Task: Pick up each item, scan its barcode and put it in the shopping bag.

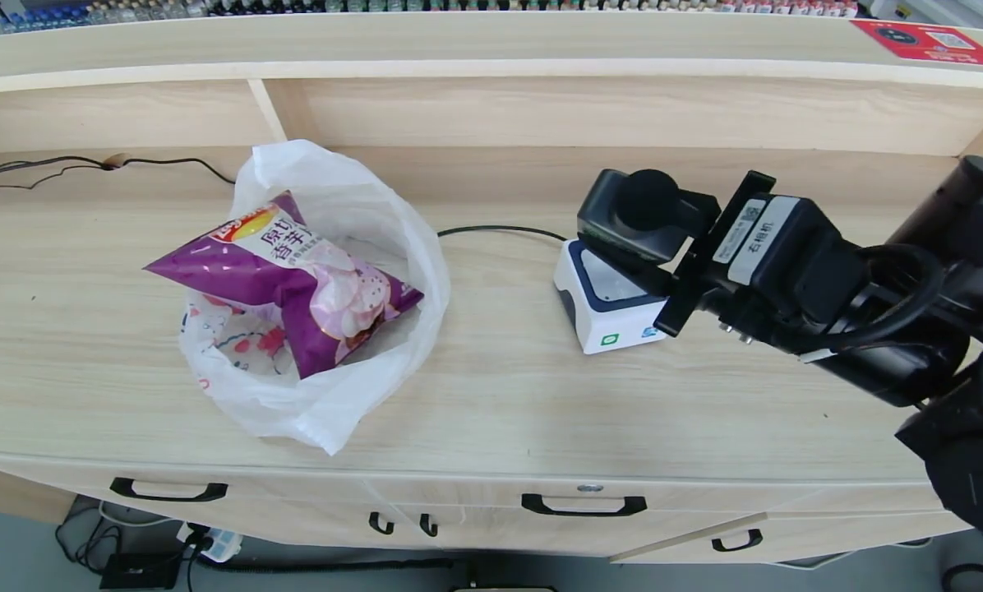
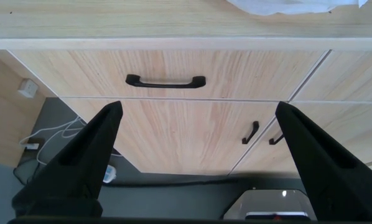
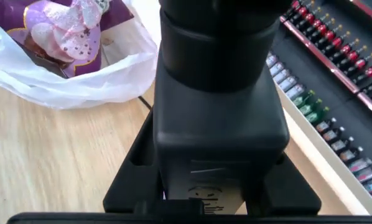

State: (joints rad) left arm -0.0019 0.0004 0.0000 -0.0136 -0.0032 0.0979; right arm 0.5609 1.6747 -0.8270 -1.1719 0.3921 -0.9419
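A purple chip bag (image 1: 294, 279) lies tilted in the mouth of the white plastic shopping bag (image 1: 352, 205) on the wooden counter, left of centre. At the right stands a white scanner (image 1: 615, 316) with a blue face. Just above it, my right gripper (image 1: 635, 222) is shut on a black boxy item (image 1: 648, 205) with a round top. From the right wrist, this black item (image 3: 217, 124) hides the scanner, with the shopping bag (image 3: 80, 87) and chip bag (image 3: 61, 31) beyond. My left gripper (image 2: 198, 109) is open and holds nothing, low in front of the counter's drawers.
A black cable (image 1: 500, 230) runs from the scanner along the counter. A raised wooden shelf (image 1: 491, 107) closes the back. Drawer fronts with black handles (image 2: 165, 81) sit under the counter edge. Rows of small bottles (image 3: 323, 87) line a display behind the counter.
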